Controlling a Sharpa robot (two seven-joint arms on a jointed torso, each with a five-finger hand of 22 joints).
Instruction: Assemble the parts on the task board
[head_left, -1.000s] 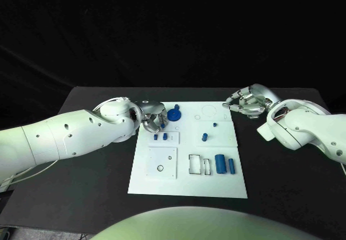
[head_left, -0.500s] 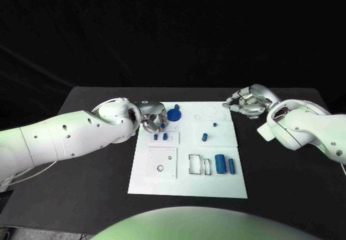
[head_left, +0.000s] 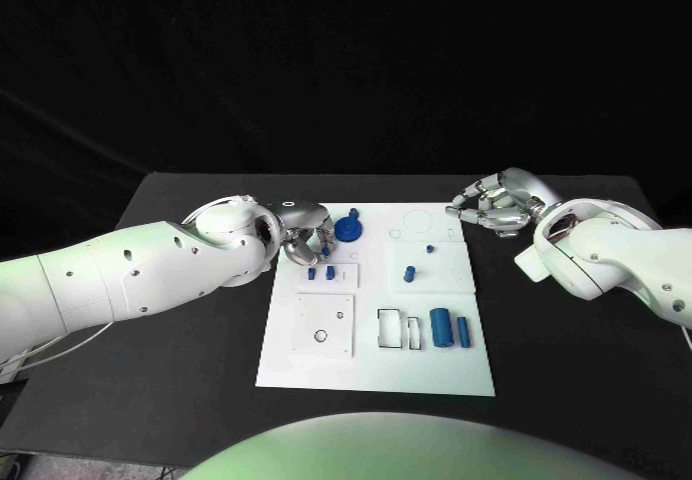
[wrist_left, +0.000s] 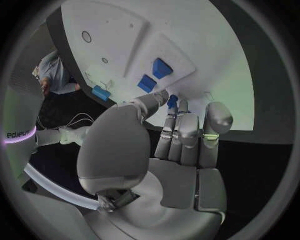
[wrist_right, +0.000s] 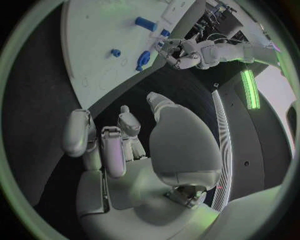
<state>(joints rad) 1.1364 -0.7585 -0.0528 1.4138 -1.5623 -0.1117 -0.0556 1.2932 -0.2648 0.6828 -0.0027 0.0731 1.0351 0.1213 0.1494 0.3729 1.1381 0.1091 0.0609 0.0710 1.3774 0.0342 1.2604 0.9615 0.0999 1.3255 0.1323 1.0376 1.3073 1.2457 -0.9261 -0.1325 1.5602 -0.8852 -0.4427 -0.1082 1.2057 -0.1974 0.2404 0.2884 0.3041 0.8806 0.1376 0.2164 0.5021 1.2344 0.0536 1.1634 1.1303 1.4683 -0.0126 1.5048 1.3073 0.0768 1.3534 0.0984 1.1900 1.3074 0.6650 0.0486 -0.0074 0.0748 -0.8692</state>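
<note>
Barely anything moved since a second ago; left hand (head_left: 300, 240) holds its place | left hand pinches a small blue part (wrist_left: 172, 100) at the task board (head_left: 433, 372)'s far-left corner | right hand (head_left: 490, 207) curled, holding nothing, off the far-right corner | step: seating the part, probably | next: lower it squarely into its socket.

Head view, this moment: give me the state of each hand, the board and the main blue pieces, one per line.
Left hand: over the board's far-left corner, fingertips at a small blue piece; grip unclear.
Right hand: off the board's far-right corner, fingers curled, holding nothing.
Task board: flat on the table.
Blue cylinder: lying on the board, untouched.
Blue bar: lying beside the cylinder.
</note>
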